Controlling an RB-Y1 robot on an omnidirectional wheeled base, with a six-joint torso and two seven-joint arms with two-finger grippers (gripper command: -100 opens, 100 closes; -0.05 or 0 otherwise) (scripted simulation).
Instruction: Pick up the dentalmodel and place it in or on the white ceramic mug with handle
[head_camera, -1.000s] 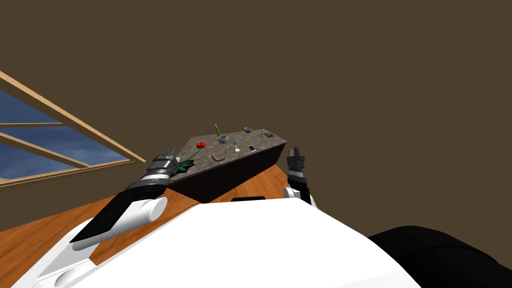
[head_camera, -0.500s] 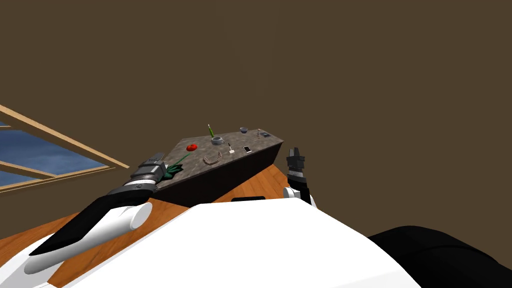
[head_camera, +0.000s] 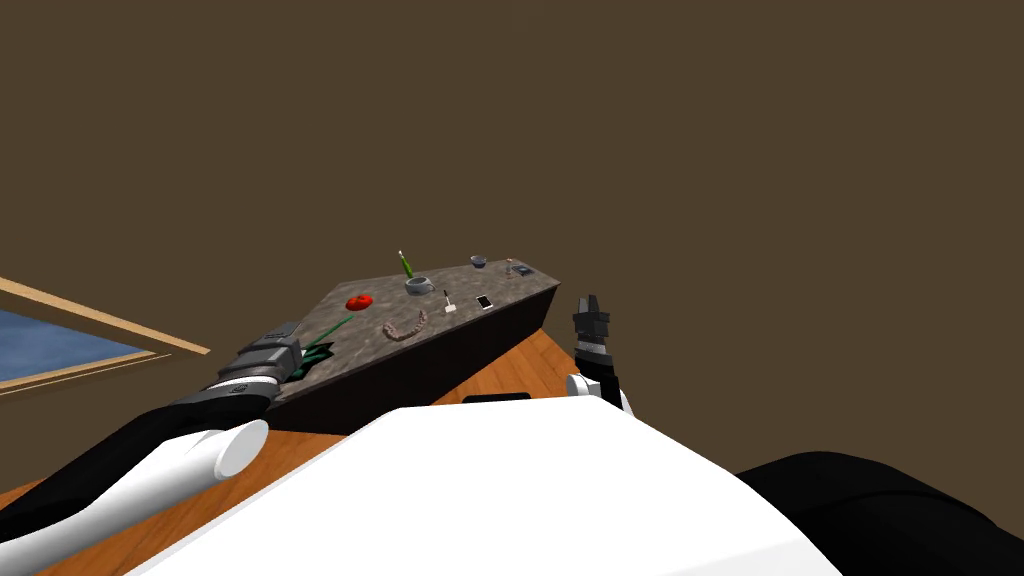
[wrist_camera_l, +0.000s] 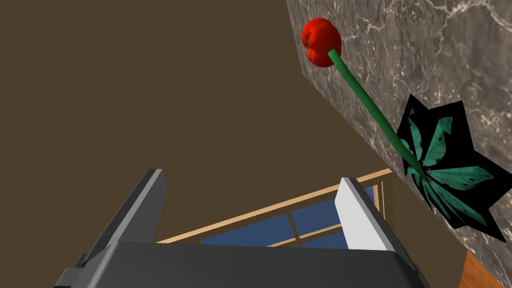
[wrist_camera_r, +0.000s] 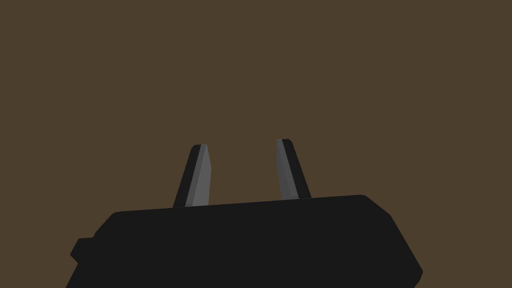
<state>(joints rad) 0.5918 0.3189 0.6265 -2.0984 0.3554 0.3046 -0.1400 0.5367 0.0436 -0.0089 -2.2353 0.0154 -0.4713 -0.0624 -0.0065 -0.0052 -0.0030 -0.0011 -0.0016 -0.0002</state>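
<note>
The rose (head_camera: 340, 322) lay across the veined tabletop (head_camera: 455, 318) between the open-fingered left gripper (wrist_camera_l: 250, 176) and the dental model (head_camera: 404, 326). Bare surface ringed the model, well apart from the mug (head_camera: 419, 286).

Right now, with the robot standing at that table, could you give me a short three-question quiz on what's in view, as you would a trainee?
1. True or false: the dental model lies on the marble table top, outside the grey mug.
2. Which lies closest to the left arm's jaws? A) the phone B) the red flower's leaves C) the small bowl
3. Fill in: the left arm's jaws stand ____, with nothing between them.
Key: 1 true; 2 B; 3 open.
</note>
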